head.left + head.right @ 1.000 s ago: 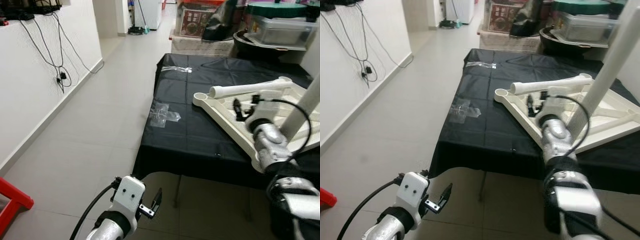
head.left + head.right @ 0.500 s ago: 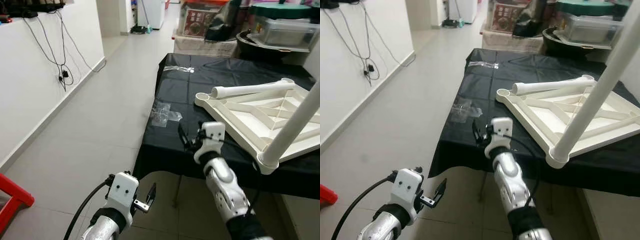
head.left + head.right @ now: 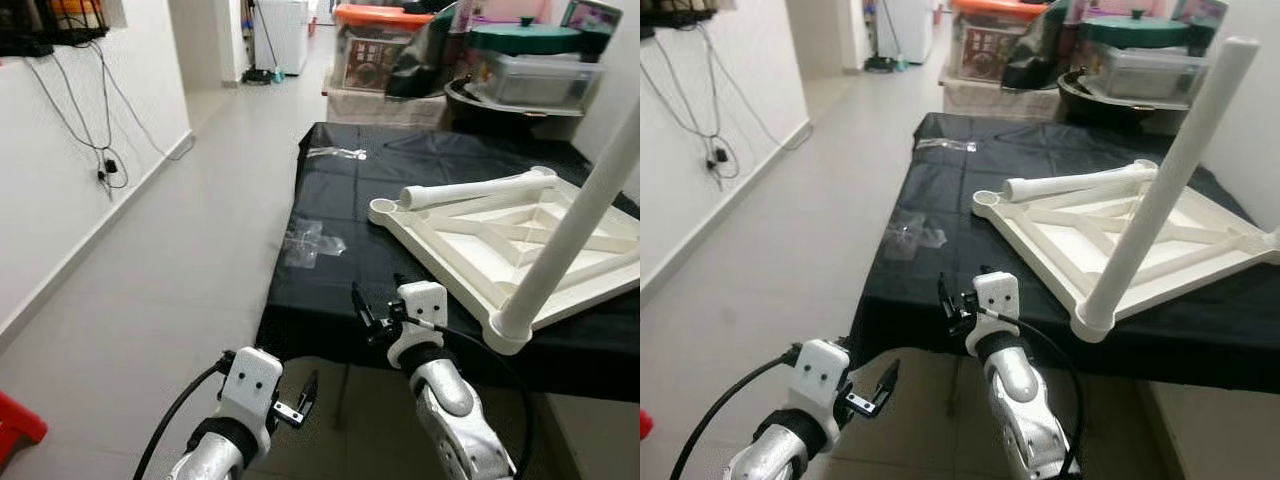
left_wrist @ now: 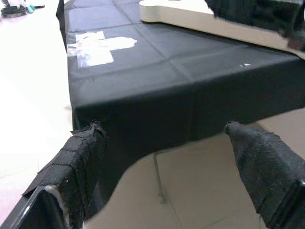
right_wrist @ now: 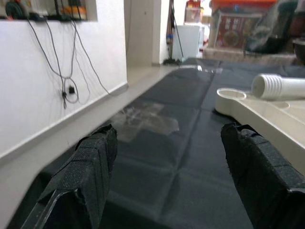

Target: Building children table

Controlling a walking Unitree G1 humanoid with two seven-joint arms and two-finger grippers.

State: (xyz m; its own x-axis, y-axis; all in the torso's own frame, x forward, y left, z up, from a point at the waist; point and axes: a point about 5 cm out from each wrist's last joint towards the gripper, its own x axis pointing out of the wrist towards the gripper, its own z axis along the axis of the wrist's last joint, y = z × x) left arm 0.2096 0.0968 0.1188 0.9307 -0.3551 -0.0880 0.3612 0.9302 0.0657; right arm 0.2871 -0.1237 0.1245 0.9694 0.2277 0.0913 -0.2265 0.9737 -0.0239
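Observation:
A white children's table top [image 3: 500, 235] lies upside down on a table under a black cloth [image 3: 345, 195]. One white leg [image 3: 572, 225] stands upright in its near corner socket. A second leg [image 3: 475, 188] lies loose along its far edge. My right gripper [image 3: 362, 312] hovers open at the cloth's near edge, left of the table top and apart from it; its wrist view looks along the cloth to the loose leg [image 5: 281, 86]. My left gripper [image 3: 305, 398] hangs open below the table's edge, and the draped cloth [image 4: 167, 76] lies beyond its fingers [image 4: 81, 162].
Clear tape patches [image 3: 312, 240] stick to the cloth. Storage boxes and lidded tubs [image 3: 380, 55] crowd the far end. A white wall with hanging cables [image 3: 100, 150] runs along the left, with tiled floor [image 3: 190, 260] between. A red object [image 3: 15, 425] sits at the lower left.
My right arm has pulled back from the table top to the cloth's near edge. The left arm has barely moved. The head camera has shifted slightly.

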